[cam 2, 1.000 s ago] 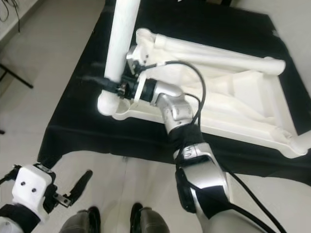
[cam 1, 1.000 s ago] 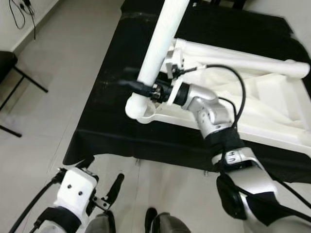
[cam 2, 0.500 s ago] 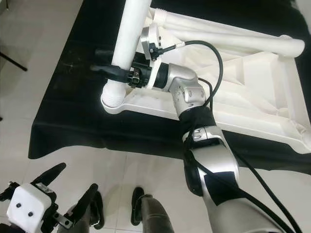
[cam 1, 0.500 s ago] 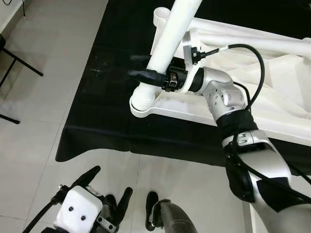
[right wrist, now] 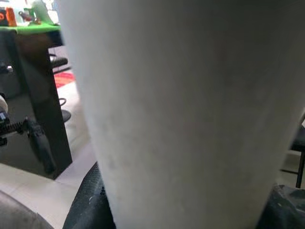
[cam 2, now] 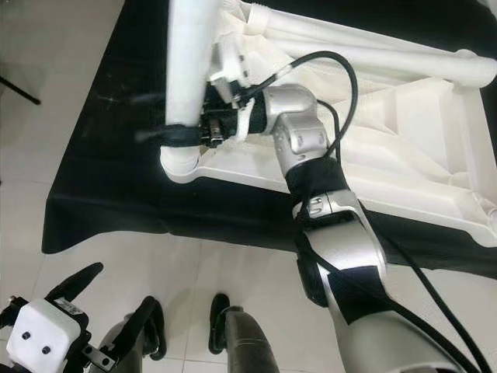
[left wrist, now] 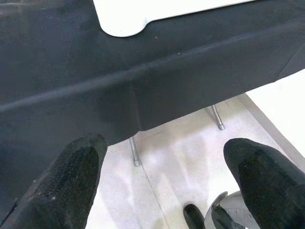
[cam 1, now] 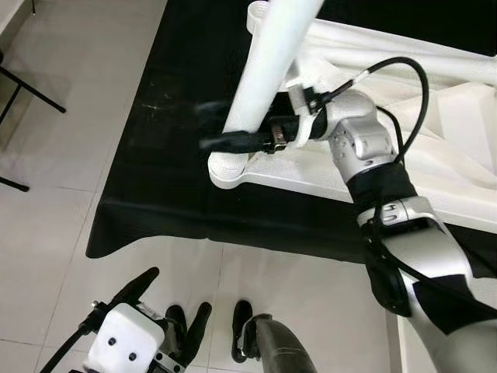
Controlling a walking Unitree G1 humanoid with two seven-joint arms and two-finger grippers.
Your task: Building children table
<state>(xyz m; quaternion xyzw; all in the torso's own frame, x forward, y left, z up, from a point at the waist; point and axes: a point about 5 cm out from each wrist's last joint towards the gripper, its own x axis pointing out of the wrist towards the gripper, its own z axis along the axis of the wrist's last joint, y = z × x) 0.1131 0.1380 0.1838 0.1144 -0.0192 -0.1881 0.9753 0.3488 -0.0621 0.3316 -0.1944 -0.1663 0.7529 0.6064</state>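
Gripping the white table leg (cam 1: 268,66) in the right end effector (cam 1: 233,141), keeping its long axis upright directly over the corner socket (cam 1: 227,168) of the upturned tabletop (cam 1: 435,155), left end effector (cam 1: 167,311) hanging open a little lower.

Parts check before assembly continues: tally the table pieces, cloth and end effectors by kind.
Table legs: 2, upright leg, lying leg
Tabletop: 1
Black cloth: 1
End effectors: 2, right end effector, left end effector
Total: 6

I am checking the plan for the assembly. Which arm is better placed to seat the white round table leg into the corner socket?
The right. The right gripper already clamps the white round table leg above the corner socket. The left gripper hangs open, at about table-top height.
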